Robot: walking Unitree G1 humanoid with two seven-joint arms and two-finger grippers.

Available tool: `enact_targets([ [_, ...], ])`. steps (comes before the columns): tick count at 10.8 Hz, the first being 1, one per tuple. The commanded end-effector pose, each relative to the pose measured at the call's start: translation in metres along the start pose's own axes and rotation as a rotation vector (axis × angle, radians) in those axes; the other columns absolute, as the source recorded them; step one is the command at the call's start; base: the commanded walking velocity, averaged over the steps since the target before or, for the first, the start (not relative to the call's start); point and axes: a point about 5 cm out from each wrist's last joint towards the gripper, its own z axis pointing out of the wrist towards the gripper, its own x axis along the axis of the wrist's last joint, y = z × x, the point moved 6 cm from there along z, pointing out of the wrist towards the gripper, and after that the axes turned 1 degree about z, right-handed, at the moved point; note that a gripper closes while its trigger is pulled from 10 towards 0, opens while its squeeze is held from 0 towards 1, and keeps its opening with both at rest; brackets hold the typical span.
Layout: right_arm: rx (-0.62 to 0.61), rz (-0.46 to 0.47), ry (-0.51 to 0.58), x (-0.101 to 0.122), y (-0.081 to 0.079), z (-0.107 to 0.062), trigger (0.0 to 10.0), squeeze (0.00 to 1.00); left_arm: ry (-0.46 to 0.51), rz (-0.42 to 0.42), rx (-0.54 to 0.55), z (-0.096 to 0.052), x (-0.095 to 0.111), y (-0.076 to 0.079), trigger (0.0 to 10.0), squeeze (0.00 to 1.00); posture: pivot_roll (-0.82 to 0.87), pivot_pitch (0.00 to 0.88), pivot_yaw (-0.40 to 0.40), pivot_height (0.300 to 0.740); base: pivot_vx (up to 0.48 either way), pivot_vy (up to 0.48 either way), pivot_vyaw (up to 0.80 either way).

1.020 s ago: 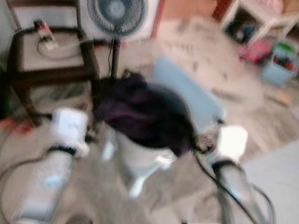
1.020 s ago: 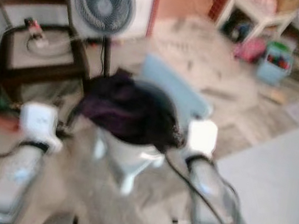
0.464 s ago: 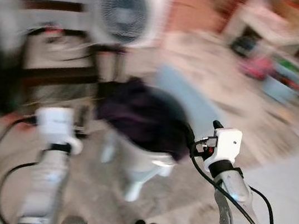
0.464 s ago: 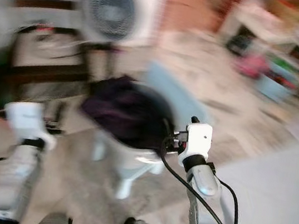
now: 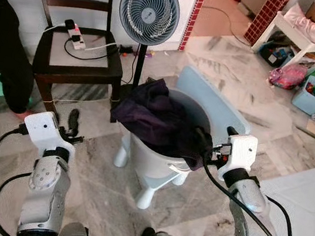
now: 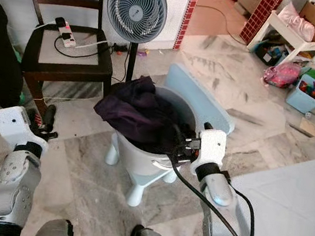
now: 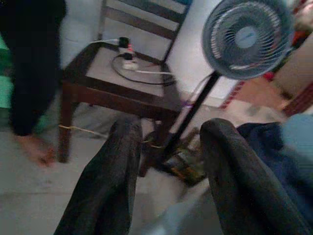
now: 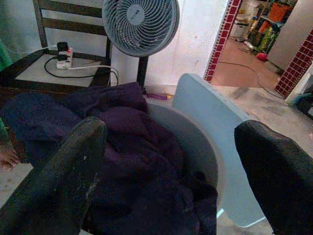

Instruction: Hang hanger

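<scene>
We see both eye views sharp and bright, lit by soft daylight — no hard shadows on the marble floor [image 5: 94,186]. The white wall [image 8: 200,34] glows pale behind the fan [image 5: 149,11]. The left wrist view is dimmer and smeared — its black fingers [image 7: 105,181] and the chair [image 7: 117,83] look fuzzy. The right wrist view is clearer, though its near fingers [image 8: 63,176] are soft.

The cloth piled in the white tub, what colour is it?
Dark purple, close to navy in places. The cloth shows best in the right wrist view.
</scene>
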Motion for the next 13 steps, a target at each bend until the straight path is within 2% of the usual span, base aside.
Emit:
enact_targets([
  [1, -0.015, -0.004, 0.007, 0.003, 0.005, -0.001, 10.0, 0.00, -0.026, -0.140, -0.017, 0.001, -0.002, 0.004, 10.0, 0.00, -0.06, 0.126, -0.131, 0.740, 0.000, 0.000, 0.00],
  [2, -0.014, -0.003, 0.006, 0.003, 0.004, 0.000, 10.0, 0.00, -0.048, -0.300, -0.065, 0.001, -0.003, 0.012, 10.0, 0.00, -0.06, 0.125, -0.131, 0.740, 0.000, 0.000, 0.00],
  [3, -0.014, -0.002, 0.007, 0.003, 0.004, 0.000, 10.0, 0.00, -0.124, -0.444, -0.152, 0.000, -0.011, 0.030, 10.0, 0.00, -0.06, 0.125, -0.129, 0.740, 0.000, 0.000, 0.00],
  [4, -0.014, -0.003, 0.007, 0.003, 0.003, 0.001, 10.0, 0.00, -0.111, -0.418, -0.139, 0.001, -0.012, 0.029, 10.0, 0.00, -0.06, 0.124, -0.128, 0.740, 0.000, 0.000, 0.00],
  [5, -0.013, -0.004, 0.008, 0.003, 0.003, 0.001, 10.0, 0.00, -0.095, -0.382, -0.176, 0.000, -0.011, 0.034, 10.0, 0.00, -0.06, 0.124, -0.127, 0.740, 0.000, 0.000, 0.00],
  [6, -0.013, -0.005, 0.007, 0.003, 0.004, 0.001, 10.0, 0.00, -0.096, -0.336, -0.158, 0.000, -0.011, 0.031, 10.0, 0.00, -0.06, 0.124, -0.127, 0.740, 0.000, 0.000, 0.00],
  [7, -0.013, -0.008, 0.006, 0.003, 0.004, 0.001, 10.0, 0.00, -0.123, -0.346, -0.198, 0.000, -0.011, 0.035, 10.0, 1.00, -0.06, 0.124, -0.127, 0.740, 0.000, 0.000, 0.00],
  [8, -0.014, -0.009, 0.008, 0.004, 0.004, 0.001, 10.0, 0.00, -0.142, -0.317, -0.210, 0.000, -0.014, 0.036, 10.0, 1.00, -0.06, 0.125, -0.128, 0.740, 0.000, 0.000, 0.00],
  [10, -0.011, -0.004, 0.006, 0.004, 0.005, 0.001, 10.0, 0.00, -0.149, -0.472, -0.253, -0.001, -0.012, 0.044, 10.0, 1.00, -0.07, 0.129, -0.132, 0.740, 0.000, 0.000, 0.00],
  [13, -0.016, -0.003, 0.006, 0.005, 0.007, 0.000, 10.0, 0.00, -0.186, -0.473, -0.221, 0.001, -0.020, 0.043, 10.0, 1.00, -0.07, 0.129, -0.133, 0.740, 0.000, 0.000, 0.00],
])
